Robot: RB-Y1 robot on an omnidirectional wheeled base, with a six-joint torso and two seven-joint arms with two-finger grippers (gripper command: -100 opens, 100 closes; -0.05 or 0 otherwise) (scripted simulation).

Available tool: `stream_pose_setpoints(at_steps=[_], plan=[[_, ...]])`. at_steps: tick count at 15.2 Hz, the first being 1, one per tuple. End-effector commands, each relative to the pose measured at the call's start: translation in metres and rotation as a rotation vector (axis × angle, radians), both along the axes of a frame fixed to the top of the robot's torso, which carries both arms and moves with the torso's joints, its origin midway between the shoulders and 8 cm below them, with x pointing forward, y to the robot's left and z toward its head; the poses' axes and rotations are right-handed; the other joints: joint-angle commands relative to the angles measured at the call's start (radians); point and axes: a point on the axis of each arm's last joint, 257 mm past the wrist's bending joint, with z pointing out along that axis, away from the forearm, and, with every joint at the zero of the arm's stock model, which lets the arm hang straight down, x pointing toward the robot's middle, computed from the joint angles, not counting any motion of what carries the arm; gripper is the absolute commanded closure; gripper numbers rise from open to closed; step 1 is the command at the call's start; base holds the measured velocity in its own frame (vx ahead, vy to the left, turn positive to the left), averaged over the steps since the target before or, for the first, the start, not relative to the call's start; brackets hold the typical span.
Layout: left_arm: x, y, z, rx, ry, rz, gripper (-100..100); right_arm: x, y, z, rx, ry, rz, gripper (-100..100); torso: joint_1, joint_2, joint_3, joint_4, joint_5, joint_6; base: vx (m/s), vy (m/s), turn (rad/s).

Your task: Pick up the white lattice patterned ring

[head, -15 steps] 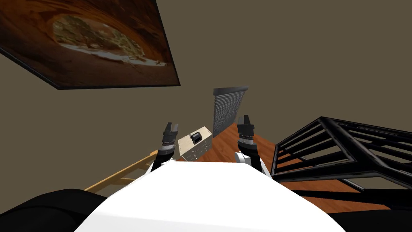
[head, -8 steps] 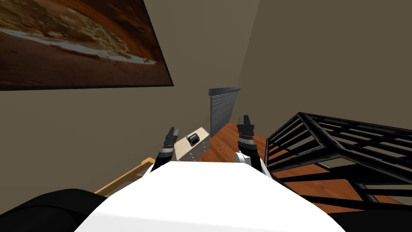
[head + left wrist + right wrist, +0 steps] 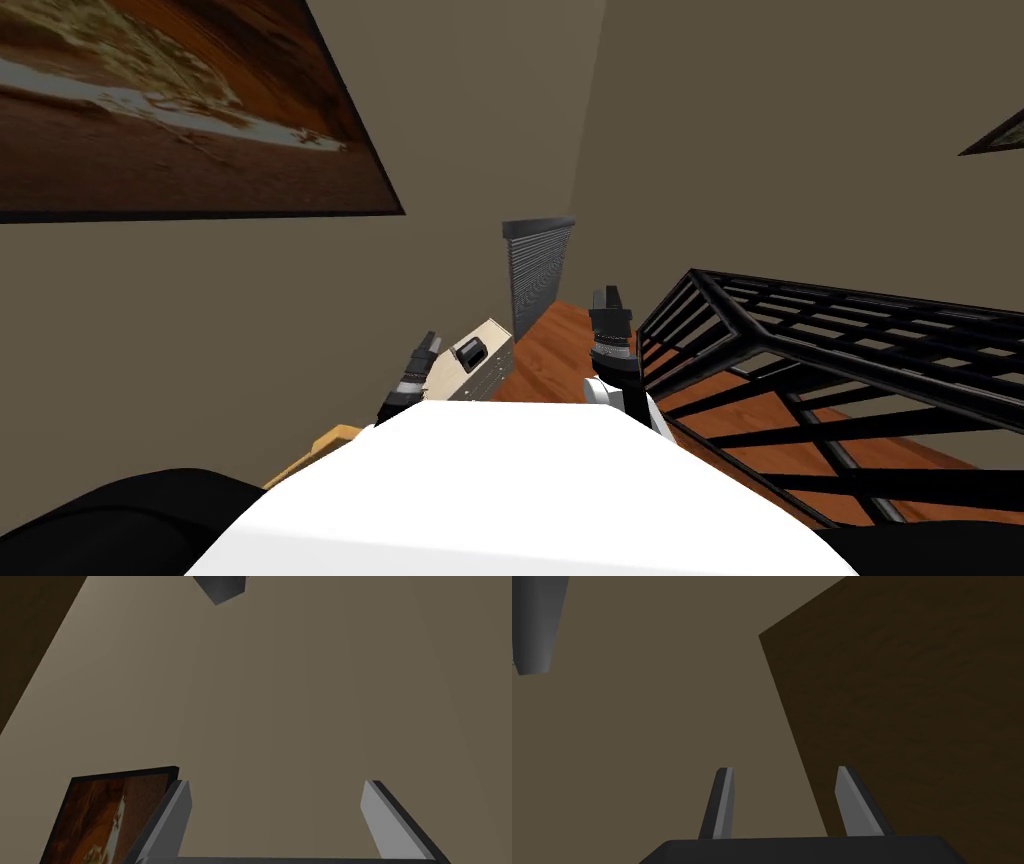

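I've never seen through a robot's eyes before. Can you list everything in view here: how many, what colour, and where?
framed picture: one, brown and orange landscape in a dark frame, on the left wall
second frame: one, dark, just a corner, on the right wall
slatted panel: one, grey, upright in the room's corner
box: one, beige with a dark handle-like part, against the left wall
floor: orange-brown wood, running to the slatted panel
lattice frame: one, black open bars, on the right over the floor
wooden piece: one, pale, low on the left
left gripper: one, dark with light grey fingers, open, left of the box
right gripper: one, same colours, open, beside the lattice frame
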Motion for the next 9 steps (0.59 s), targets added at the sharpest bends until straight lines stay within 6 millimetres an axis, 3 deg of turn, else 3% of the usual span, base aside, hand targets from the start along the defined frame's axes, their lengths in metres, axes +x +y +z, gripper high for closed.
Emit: stream_pose_setpoints(at_steps=[1, 7, 9], plan=[[-0.007, 0.013, -0.024, 0.006, 0.060, 0.006, -100, 0.000, 0.000, 0.000, 0.000, 0.000, 0.000, 0, 0.000, 0.000, 0.000, 0.000, 0.000, 0.000, 0.032, 0.023, -0.308], [-0.032, 0.049, -0.088, 0.014, 0.220, 0.039, -100, 0.000, 0.000, 0.000, 0.000, 0.000, 0.000, 0, 0.000, -0.001, 0.000, 0.000, 0.000, 0.000, 0.030, 0.025, -0.270], [-0.035, 0.053, -0.097, 0.013, 0.238, 0.048, -100, 0.000, 0.000, 0.000, 0.000, 0.000, 0.000, 0, 0.000, -0.001, 0.000, 0.000, 0.000, 0.000, 0.025, 0.029, -0.154]])
